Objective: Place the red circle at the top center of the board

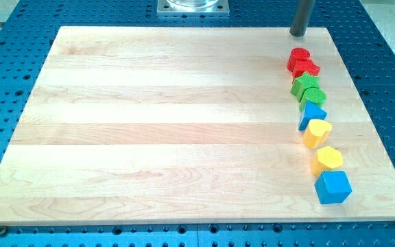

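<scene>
The red circle (297, 57) sits at the top of a column of blocks near the board's right edge, touching a second red block (308, 69) just below it. My tip (298, 34) rests on the board's top edge, just above the red circle and apart from it. The wooden board (170, 123) fills most of the view.
Below the red blocks the column runs down: two green blocks (304, 84) (313, 97), a blue block (312, 113), a yellow heart-like block (317, 132), a yellow block (328, 159) and a blue cube (333, 186). A metal mount (193, 7) stands at the top centre.
</scene>
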